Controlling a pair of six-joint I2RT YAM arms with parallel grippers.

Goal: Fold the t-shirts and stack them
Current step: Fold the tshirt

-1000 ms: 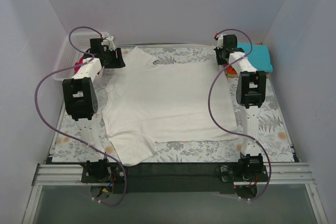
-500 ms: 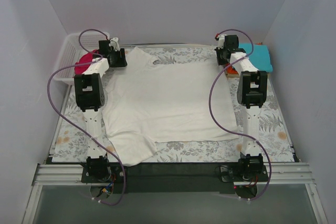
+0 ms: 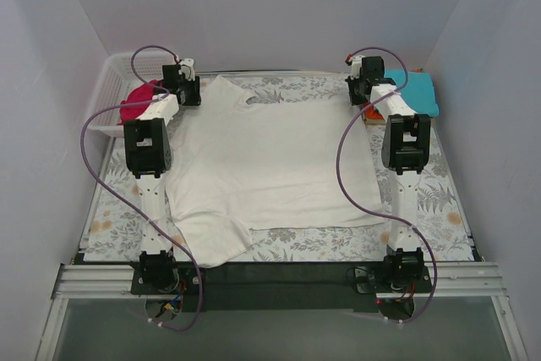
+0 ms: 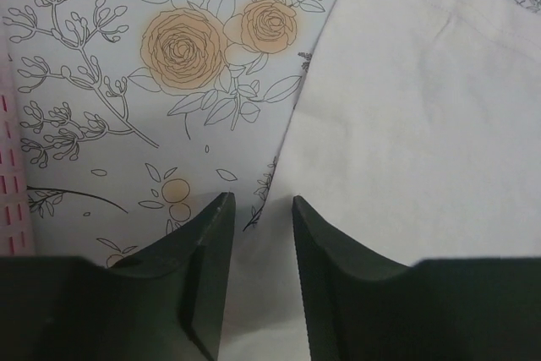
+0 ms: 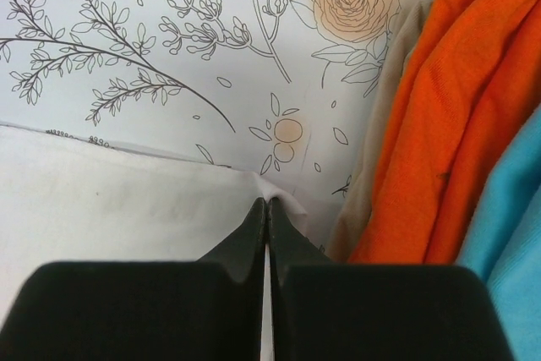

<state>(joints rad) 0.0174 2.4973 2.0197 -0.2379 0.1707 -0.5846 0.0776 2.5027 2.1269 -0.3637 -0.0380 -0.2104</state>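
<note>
Top view, cloth: the off-white t-shirt (image 3: 270, 158) lies spread flat in the middle of the surface (image 3: 439, 200). Its far edge runs left to right.
Top view, arms: your left gripper (image 3: 188, 90) stands at the far left corner of that edge and your right gripper (image 3: 359, 90) at the far right corner. Each arm is nearest its own corner.
Top view, other shirts: the magenta t-shirt (image 3: 135, 106) sits in the basket (image 3: 114, 73). The teal t-shirt (image 3: 420, 90) and orange t-shirt (image 3: 370, 112) are piled just beside the right gripper.
Left wrist view, jaws: apart and empty. The cloth's edge runs up between them, with the shirt body spreading to their right and patterned surface to their left.
Left wrist view, finding: this corner is not yet taken.
Right wrist view, jaws: pressed together, and they appear to pinch the shirt's corner at their tips. The cloth spreads away to their left, and the orange t-shirt is close on the right, not touching.
Judgement: most of the shirt lies on the near side of both grippers. Any fold must therefore carry the far edge toward the arm bases, once you close the left jaws on their corner.
</note>
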